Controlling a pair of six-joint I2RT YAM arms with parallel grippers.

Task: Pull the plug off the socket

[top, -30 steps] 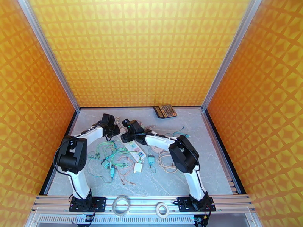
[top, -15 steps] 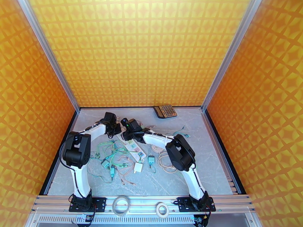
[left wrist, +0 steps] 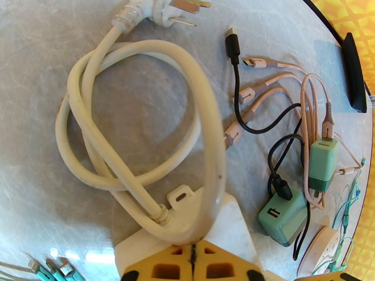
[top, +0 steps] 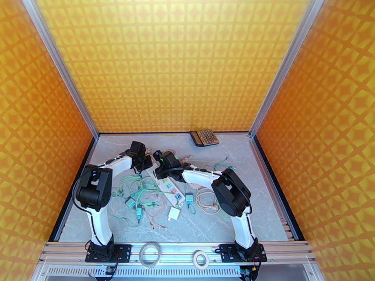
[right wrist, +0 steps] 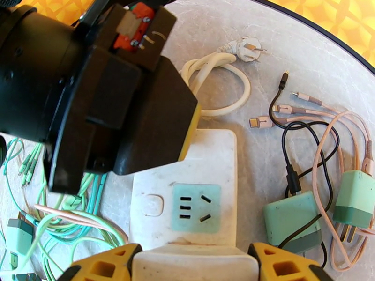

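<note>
Power strip [right wrist: 185,151], white, lies mid-tabletop [top: 267,207], its long axis running roughly 11 to 5 o'clock in the top view. Both arms converge on its 11 o'clock end.

Left gripper [left wrist: 192,261]: jaws pressed together with nothing between them. The tips are set down on the strip's cord end, just where the thick white cord [left wrist: 93,136] leaves the housing. This reads as a hold-down, pinning the strip so it cannot lift or slide under a pull.

Right gripper [right wrist: 193,272]: jaws at middling width, with one yellow finger [right wrist: 101,268] on either side of a white block [right wrist: 194,262]. The block stands proud of the strip face at 6 o'clock in the right wrist view. It overhangs the housing edge slightly, so it is probably the plug body seated in the next outlet rather than the strip itself. The fingers look closed against its flanks, a grip across the width that suits a straight lift.

The teal-faced socket [right wrist: 197,208] between the two grippers is empty.

Loose items, not the target:
- The strip's own three-pin plug [left wrist: 173,8] lies at 12 o'clock of the cord coil.
- A teal charger with a black lead [right wrist: 290,221] lies on the marble at about 3 o'clock of the strip.
- A teal charger with a pink lead [right wrist: 356,197] lies beside it.

Judgement: both holds are set and the pull is not yet made. The risk is the strip tipping if the left tips slip off the rounded end.
</note>
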